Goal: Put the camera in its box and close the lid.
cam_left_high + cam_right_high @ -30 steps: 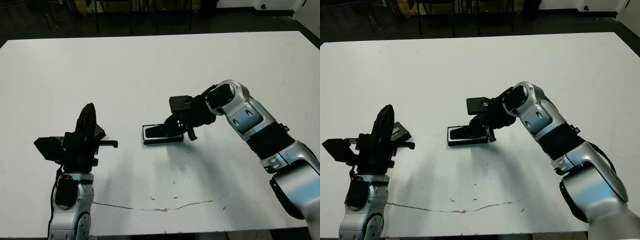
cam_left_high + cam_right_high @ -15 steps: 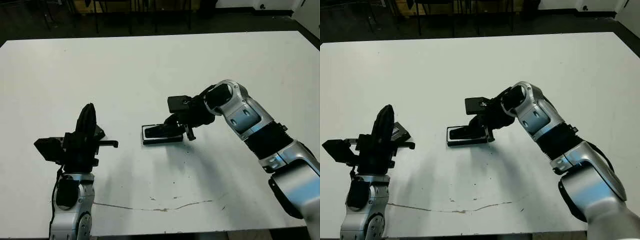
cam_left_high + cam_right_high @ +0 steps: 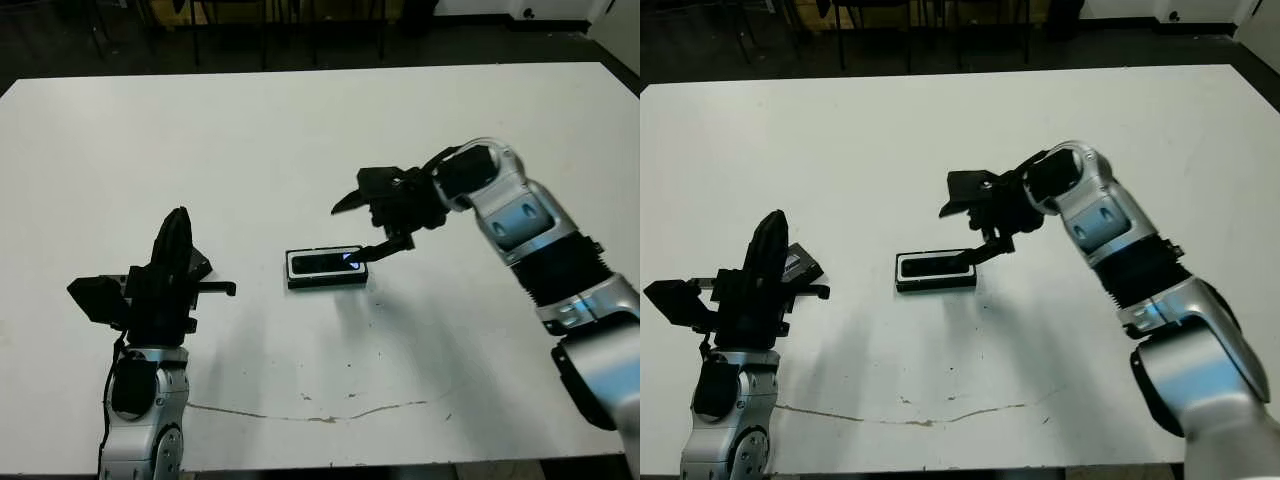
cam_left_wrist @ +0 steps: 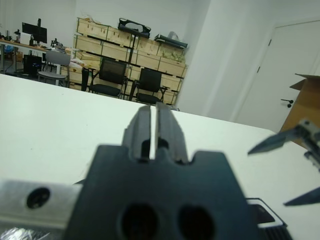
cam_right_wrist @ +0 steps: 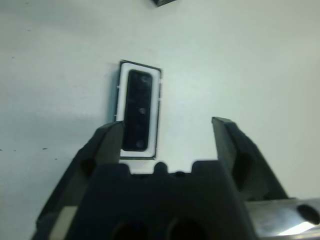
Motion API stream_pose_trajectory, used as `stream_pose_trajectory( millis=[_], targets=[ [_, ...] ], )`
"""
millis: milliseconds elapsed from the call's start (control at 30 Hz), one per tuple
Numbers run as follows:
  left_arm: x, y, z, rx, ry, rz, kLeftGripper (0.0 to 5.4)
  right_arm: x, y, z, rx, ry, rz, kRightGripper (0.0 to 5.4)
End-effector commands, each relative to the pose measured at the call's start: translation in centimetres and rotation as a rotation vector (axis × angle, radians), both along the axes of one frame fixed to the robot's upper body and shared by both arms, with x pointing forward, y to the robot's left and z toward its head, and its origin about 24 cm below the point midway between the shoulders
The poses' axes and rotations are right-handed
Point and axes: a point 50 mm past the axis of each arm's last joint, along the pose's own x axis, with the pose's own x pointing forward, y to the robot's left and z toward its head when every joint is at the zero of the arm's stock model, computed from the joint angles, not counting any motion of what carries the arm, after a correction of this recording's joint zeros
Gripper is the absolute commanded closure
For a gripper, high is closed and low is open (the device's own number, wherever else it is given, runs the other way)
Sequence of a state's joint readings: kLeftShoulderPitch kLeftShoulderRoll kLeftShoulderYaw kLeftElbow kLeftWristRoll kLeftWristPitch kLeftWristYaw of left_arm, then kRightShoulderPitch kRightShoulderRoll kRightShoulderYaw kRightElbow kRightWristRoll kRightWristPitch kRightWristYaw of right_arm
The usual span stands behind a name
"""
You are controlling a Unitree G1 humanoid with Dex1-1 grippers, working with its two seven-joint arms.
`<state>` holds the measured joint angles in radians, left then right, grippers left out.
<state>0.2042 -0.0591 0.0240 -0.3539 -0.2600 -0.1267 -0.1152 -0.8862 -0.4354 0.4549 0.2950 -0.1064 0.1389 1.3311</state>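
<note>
Since the earlier frames the right gripper [image 3: 370,222] had lifted nearly straight up off the box [image 3: 326,269], its jaws now spread wide and holding nothing, where before it had been down over the box; the left arm and the box had not shifted.

Taking the box as the landmark and going from left to right: well to the left of the box, the left gripper [image 3: 176,240] stood raised above the tabletop [image 3: 300,140], its two fingers [image 4: 150,120] pressed together and pointing up, empty; just behind that gripper, also left of the box, lay the lid [image 3: 800,265], flat on the tabletop and partly hidden by the arm, a grey marking on its top.

The box itself lay flat near the middle of the tabletop, long side running left to right, black walls around a white lining; the camera [image 5: 136,109] lay inside the box, flat and lengthwise, white lining showing all round it, with a small bluish patch at its right end; the box was uncovered.

Just right of and above the box hung the right gripper, one fingertip [image 3: 385,248] near the box's right end but apart from it.
</note>
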Motion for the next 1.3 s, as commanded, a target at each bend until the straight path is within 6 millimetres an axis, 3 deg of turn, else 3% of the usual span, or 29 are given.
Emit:
stream_pose_trajectory(
  millis=[33, 133, 233, 367, 567, 767, 1067, 1300],
  targets=[
    [-0.2, 0.2, -0.6, 0.001, 0.032, 0.007, 5.40, 0.0, -0.9, 0.6, 0.031, 0.001, -0.051, 0.98],
    [-0.1, 0.2, -0.6, 0.006, 0.032, 0.008, 5.40, -0.1, -1.6, 1.6, 0.093, -0.023, -0.064, 0.45],
    [-0.1, 0.3, -0.6, 0.007, 0.030, 0.003, 5.40, -0.2, -2.4, 2.0, 0.295, 0.010, -0.166, 0.01],
    [-0.2, 0.4, -0.3, 0.013, 0.028, 0.000, 5.40, -1.0, -3.7, 1.8, 0.529, -0.115, -0.411, 0.10],
    [-0.8, 1.7, 1.2, 0.111, -0.009, 0.004, 5.40, -3.7, -5.8, -0.2, 0.678, -0.225, -0.571, 1.02],
    [-1.8, 4.4, 4.0, 0.437, -0.022, 0.068, 5.40, -5.8, -8.0, -2.8, 0.686, -0.246, -0.698, 2.35],
    [-1.3, 8.6, 8.8, 0.769, 0.062, 0.032, 4.03, -6.4, -9.5, -3.9, 0.698, -0.152, -0.823, 3.85],
    [0.3, 10.7, 9.6, 0.765, 0.293, -0.378, 2.72, -6.1, -10.1, -4.3, 0.723, -0.123, -0.818, 5.14]
  ],
)
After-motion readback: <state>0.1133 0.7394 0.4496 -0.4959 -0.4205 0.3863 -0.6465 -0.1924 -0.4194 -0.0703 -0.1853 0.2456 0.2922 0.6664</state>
